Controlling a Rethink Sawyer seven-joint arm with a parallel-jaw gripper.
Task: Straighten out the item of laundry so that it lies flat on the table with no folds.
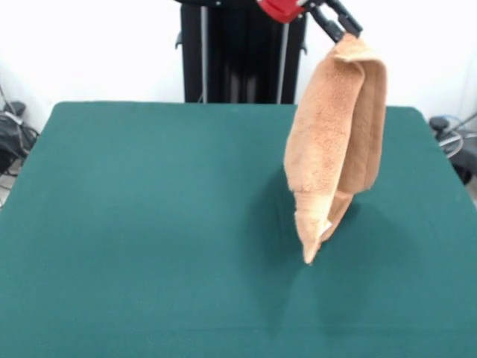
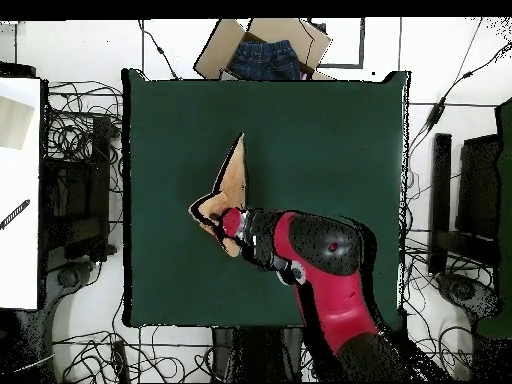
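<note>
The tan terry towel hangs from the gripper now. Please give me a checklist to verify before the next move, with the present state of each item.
1. Gripper holds the tan terry towel at its top: ok.
2. Towel lifted over the dark green felt table: ok; whether its lowest tip touches, cannot tell.
3. Towel free of folds: not ok, it hangs doubled in long folds.
4. Towel flat on the table: not ok.
5. Bare table for spreading: ok.
6. Red and black arm clear of the cloth: not ok, its gripper holds it.
</note>
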